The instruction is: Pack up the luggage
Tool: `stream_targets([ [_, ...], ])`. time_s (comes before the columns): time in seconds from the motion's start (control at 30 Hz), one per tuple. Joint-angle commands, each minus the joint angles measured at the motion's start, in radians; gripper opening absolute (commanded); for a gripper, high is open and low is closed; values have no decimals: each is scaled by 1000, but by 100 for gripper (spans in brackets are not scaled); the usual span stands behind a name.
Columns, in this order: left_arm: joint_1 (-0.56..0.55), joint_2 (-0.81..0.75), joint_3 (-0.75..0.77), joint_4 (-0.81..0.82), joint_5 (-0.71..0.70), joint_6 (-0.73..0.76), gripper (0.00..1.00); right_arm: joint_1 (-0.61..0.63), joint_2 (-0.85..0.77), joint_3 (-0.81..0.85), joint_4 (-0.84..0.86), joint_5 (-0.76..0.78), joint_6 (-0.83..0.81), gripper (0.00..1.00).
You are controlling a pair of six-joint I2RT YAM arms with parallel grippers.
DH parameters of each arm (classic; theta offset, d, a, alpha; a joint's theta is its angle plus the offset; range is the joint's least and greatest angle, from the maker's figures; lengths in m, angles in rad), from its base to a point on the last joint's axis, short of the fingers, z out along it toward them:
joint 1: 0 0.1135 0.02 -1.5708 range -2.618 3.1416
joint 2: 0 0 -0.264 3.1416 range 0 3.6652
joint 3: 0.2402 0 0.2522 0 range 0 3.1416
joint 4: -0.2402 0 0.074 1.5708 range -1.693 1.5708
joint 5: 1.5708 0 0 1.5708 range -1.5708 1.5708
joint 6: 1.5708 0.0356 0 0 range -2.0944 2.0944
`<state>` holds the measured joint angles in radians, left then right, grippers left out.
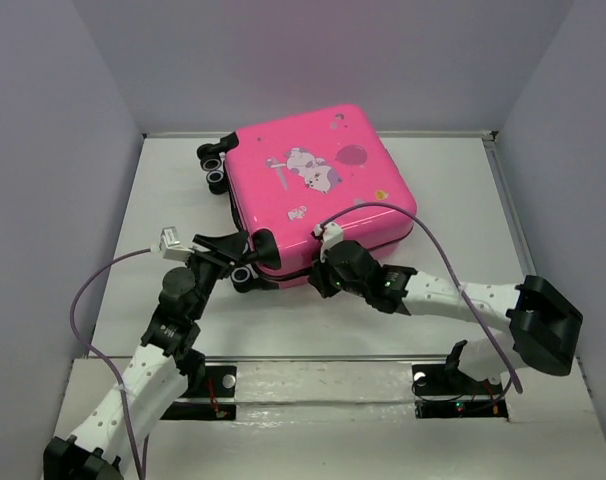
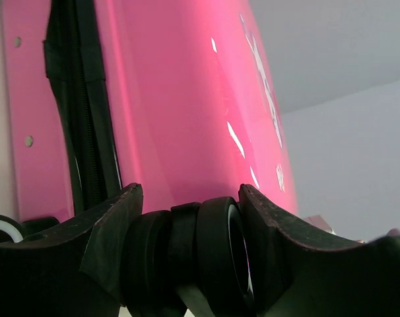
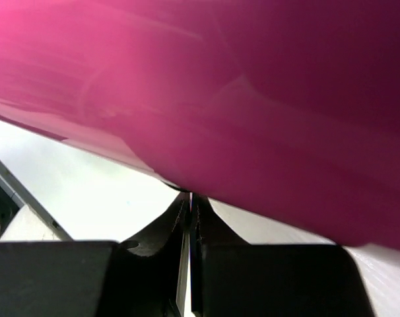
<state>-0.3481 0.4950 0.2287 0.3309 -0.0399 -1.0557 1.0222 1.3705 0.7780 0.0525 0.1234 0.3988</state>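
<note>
Top external view showed the luggage point(image 1: 318, 190) well apart from the side walls point(image 1: 43, 200). Left gripper point(image 1: 241, 258) squeezed its wheel point(image 2: 213, 251); right gripper point(image 3: 189, 201), jaws pressed together, touched its near edge.

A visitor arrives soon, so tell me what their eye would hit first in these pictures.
The hot-pink hard-shell suitcase with a cartoon print lies closed, lid up, in the middle of the white table. At its near-left corner the left gripper is clamped on a black wheel. The right gripper, jaws shut, sits tip-first at the suitcase's near edge.
</note>
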Motion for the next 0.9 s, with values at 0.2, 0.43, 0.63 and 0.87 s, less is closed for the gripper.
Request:
stream_targets([
  [0.2, -250, 149, 110, -3, -20, 194, 6, 369, 234, 228, 256, -82, 55, 7],
  [0.43, -256, 234, 118, 66, -15, 189, 6, 400, 173, 124, 349, 73, 78, 7],
  [0.63, -295, 339, 202, 103, -58, 192, 6, 354, 23, -78, 448, 122, 159, 7],
  [0.87, -456, 540, 320, 189, -124, 186, 6, 354, -180, -262, 463, 260, 233, 7],
])
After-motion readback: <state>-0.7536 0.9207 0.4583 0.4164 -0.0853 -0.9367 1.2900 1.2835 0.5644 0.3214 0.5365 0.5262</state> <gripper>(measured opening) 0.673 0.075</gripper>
